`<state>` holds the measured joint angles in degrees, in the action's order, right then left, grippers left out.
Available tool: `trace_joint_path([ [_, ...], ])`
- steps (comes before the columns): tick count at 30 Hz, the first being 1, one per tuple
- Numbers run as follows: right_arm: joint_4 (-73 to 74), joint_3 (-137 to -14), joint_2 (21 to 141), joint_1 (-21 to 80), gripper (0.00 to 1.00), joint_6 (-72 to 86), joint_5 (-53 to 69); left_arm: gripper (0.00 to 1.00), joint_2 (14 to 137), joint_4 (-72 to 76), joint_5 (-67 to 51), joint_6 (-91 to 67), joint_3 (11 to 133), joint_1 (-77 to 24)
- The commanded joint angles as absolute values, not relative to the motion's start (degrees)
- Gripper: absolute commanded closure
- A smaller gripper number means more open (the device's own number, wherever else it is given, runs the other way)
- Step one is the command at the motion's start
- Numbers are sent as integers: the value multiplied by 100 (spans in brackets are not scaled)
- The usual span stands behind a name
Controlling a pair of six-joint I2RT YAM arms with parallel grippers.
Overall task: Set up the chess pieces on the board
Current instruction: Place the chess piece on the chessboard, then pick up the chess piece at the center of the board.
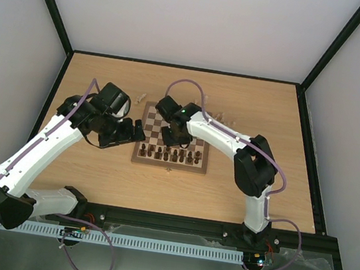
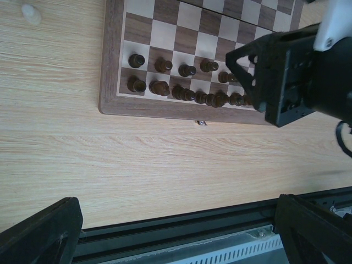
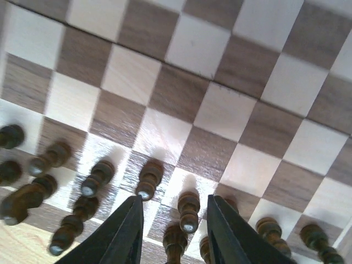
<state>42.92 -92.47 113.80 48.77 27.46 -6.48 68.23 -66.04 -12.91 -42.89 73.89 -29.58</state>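
The board (image 1: 165, 123) lies mid-table, with dark chess pieces (image 1: 171, 152) standing in its two nearest rows. My right gripper (image 1: 181, 139) hangs over those rows, its jaws open. In the right wrist view a dark pawn (image 3: 188, 210) stands between the parted fingers (image 3: 127, 231) without touching them, on the board (image 3: 220, 110). My left gripper (image 1: 135, 131) hovers wide open and empty just left of the board. Its fingers (image 2: 41, 231) sit at the lower corners of the left wrist view, above bare table, with the board (image 2: 165, 33) and its dark pieces (image 2: 159, 87) beyond.
A few pale pieces lie on the table beyond the board, at its far left (image 1: 140, 96) and far right (image 1: 220, 117); one (image 2: 30, 12) shows in the left wrist view. The black frame rail (image 2: 181, 223) runs along the table's near edge. The right arm's wrist (image 2: 291, 71) overhangs the board's right part.
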Motion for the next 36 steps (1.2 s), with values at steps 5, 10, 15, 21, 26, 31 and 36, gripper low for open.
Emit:
trace_joint_path([
  [5, 5229, -9938, 10680, 4781, 51, 2913, -899, 1, 7096, -6691, -1304, -4271, 7792, -2927],
  [10, 5483, -9654, 10027, 4599, 26, 2949, -604, 1, 7417, -6678, -1264, -4259, 8212, -2927],
  [15, 5507, -9097, 9260, 4353, 1, 2818, -383, 1, 7726, -6894, -1046, -4185, 8747, -2927],
  [21, 5572, -8660, 9000, 4092, 1, 2824, -539, 1, 8169, -7417, -704, -3674, 9628, -2882],
  [26, 5351, -8594, 9333, 3489, 1, 3339, -463, 1, 8306, -7216, -603, -3207, 9568, -2829],
  [31, 5512, -8658, 9761, 2986, 0, 3793, -422, 1, 8410, -6892, -1201, -2915, 9302, -2729],
  [36, 5629, -8605, 10033, 2445, 3, 3719, -702, 1, 8269, -6308, -2083, -3114, 8567, -2760],
])
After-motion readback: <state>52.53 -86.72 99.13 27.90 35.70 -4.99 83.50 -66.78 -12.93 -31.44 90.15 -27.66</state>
